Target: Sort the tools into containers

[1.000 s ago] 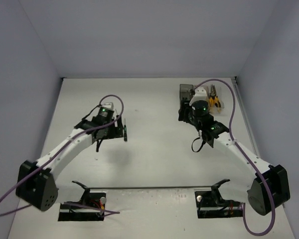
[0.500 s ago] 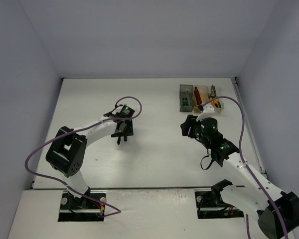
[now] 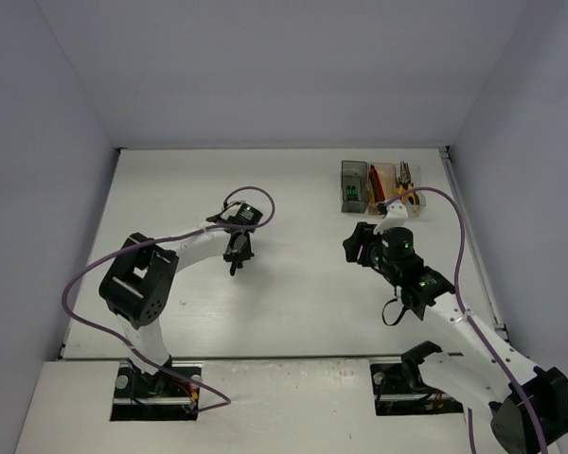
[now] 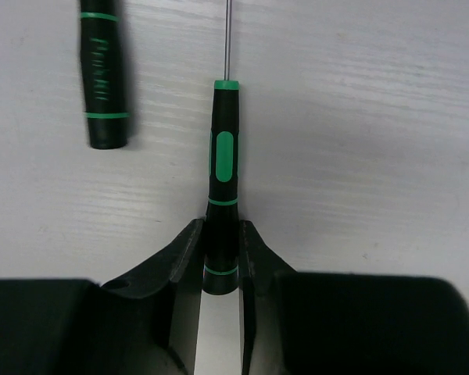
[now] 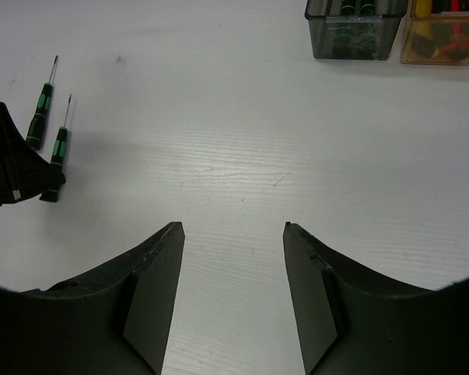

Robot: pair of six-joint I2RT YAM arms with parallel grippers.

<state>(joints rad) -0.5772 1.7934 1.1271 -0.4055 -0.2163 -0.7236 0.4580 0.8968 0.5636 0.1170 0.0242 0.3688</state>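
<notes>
So the left claw [image 4: 221,236] is pinched shut on the butt end of a black-green screwdriver [image 4: 223,152]. It's lying flat on the table [image 4: 359,156] with its shaft pointing to 12 o'clock, and a second screwdriver [image 4: 102,86] sits loose at about 11. Looks like the grab step to me, so the next move should be lift and carry over to the smoky grey bin [image 3: 353,185] off at 2 o'clock, where green handles already show. Meanwhile the right claw [image 5: 233,234] hangs half-open, holding nothing.
</notes>
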